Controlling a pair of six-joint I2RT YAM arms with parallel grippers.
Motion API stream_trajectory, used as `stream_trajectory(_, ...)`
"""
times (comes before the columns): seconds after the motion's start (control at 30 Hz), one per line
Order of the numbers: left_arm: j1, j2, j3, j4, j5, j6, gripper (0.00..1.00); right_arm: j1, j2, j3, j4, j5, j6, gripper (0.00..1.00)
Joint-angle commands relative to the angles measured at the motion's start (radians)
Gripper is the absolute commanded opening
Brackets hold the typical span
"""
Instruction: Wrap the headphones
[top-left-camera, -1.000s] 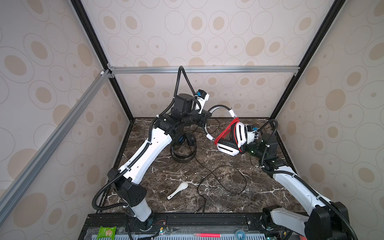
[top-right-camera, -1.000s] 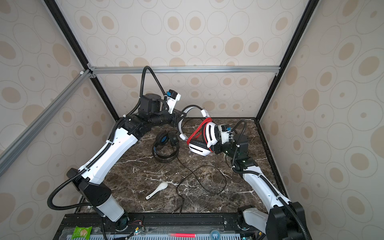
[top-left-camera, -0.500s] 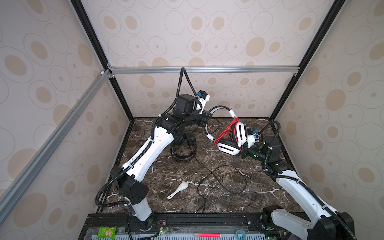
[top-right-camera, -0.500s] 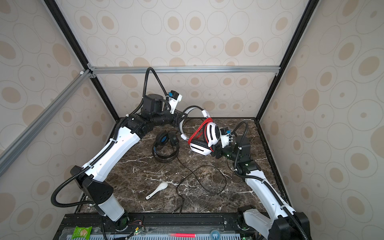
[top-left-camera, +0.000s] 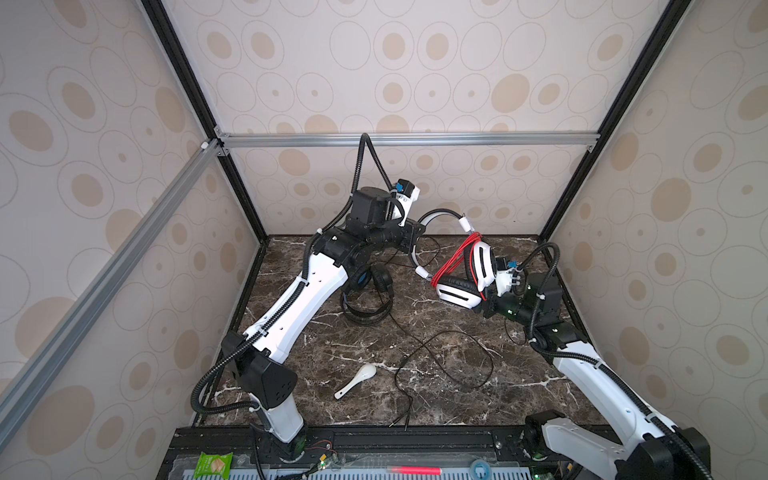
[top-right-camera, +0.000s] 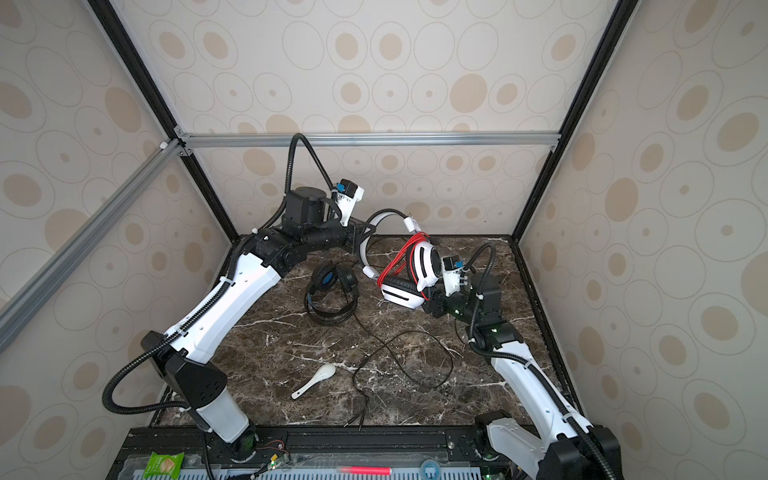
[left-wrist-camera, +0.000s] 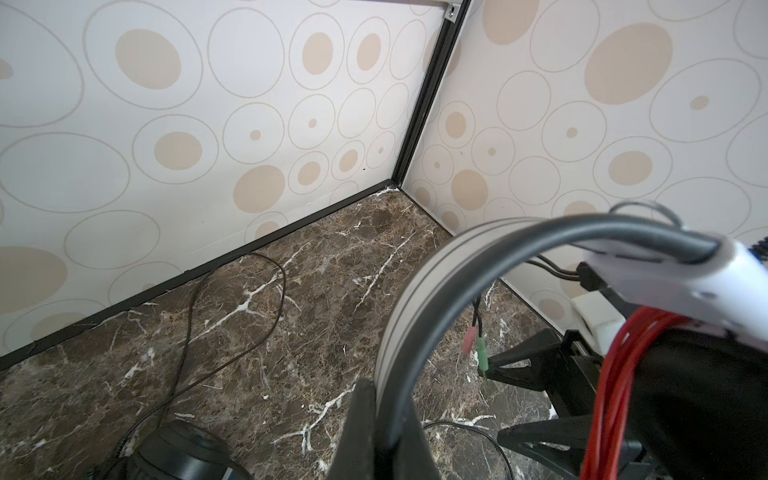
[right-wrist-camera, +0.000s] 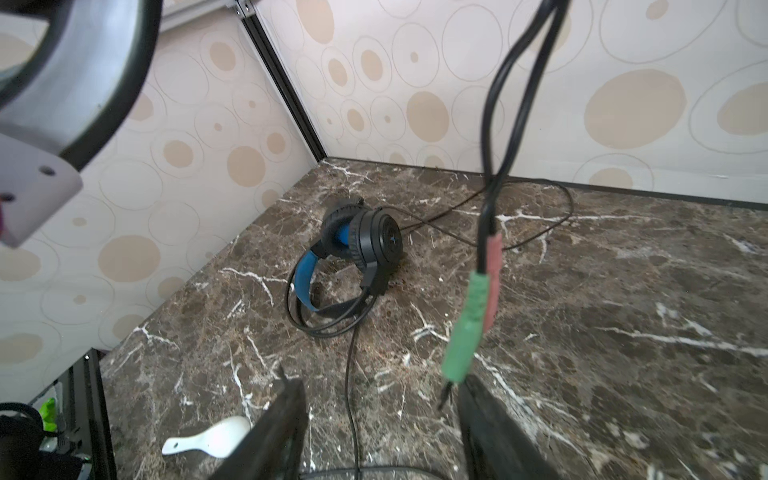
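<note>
The white-and-black headphones (top-left-camera: 455, 293) (top-right-camera: 401, 293) hang above the back of the table, with the red cable (top-left-camera: 455, 259) wound round the ear cups. My left gripper (left-wrist-camera: 386, 399) (top-left-camera: 415, 239) is shut on their headband (left-wrist-camera: 436, 282). The green and pink plugs (right-wrist-camera: 465, 328) (left-wrist-camera: 481, 347) dangle on black leads just in front of my right gripper (right-wrist-camera: 380, 386) (top-left-camera: 484, 305). That gripper is open with nothing between its fingers and sits right below the ear cups. The black headphones (top-left-camera: 368, 291) (top-right-camera: 332, 291) (right-wrist-camera: 357, 249) with the blue inner band lie on the table.
The black pair's thin cable (top-left-camera: 449, 361) runs in loose loops over the marble towards the front edge. A white spoon (top-left-camera: 356, 380) (top-right-camera: 313, 380) (right-wrist-camera: 208, 438) lies front centre. Patterned walls close in the back and both sides.
The right arm has shifted slightly, its wrist a little further right. The white-and-black headphones stay held in the left gripper, almost in the same place.
</note>
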Motion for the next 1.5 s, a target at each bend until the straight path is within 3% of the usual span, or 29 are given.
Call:
stream_trajectory(0.0,0.006,-0.015,0.05,0.089,0.041,-0.048,0.0,-0.004,-0.043,0.03,-0.092,0.02,-0.074,0.62)
stream_trajectory(0.23,0.008,-0.007,0.053,0.092,0.051,-0.051,0.0,-0.004,-0.051,0.021,-0.052,0.06,-0.015,0.63)
stream_trajectory(0.47,0.008,-0.002,0.064,0.075,0.051,-0.042,0.0,-0.004,0.003,0.029,0.019,-0.015,0.019,0.63)
stream_trajectory(0.67,0.007,-0.001,0.062,0.077,0.053,-0.044,0.0,-0.004,0.021,0.034,0.059,0.029,0.038,0.64)
stream_trajectory(1.47,0.006,0.007,0.056,0.101,0.072,-0.055,0.0,-0.004,0.157,0.154,0.03,0.091,0.028,0.61)
